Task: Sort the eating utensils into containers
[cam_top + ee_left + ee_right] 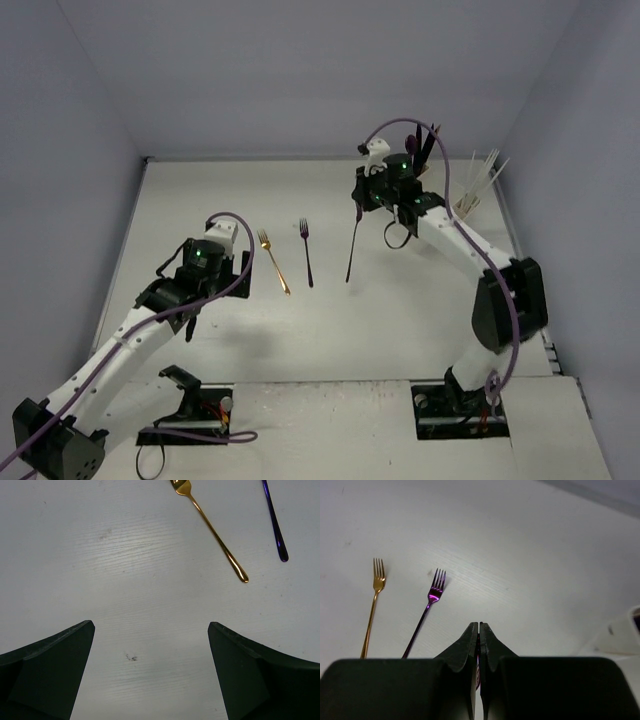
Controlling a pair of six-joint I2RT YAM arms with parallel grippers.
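My right gripper (359,207) is shut on the top end of a slim dark purple utensil (352,250), which hangs straight down above the table, left of the white containers (447,187). In the right wrist view the fingertips (479,625) are pressed together with a purple sliver (478,676) between them. Dark utensils (420,146) stand in one cup and clear ones (482,172) in the tray part. A gold fork (273,262) and a purple fork (307,252) lie on the table. My left gripper (205,295) is open and empty, left of the gold fork (212,530).
Grey walls close the white table at the back and on both sides. The purple fork's handle (274,525) lies right of the gold fork in the left wrist view. A corner of the white containers (625,632) shows at the right of the right wrist view.
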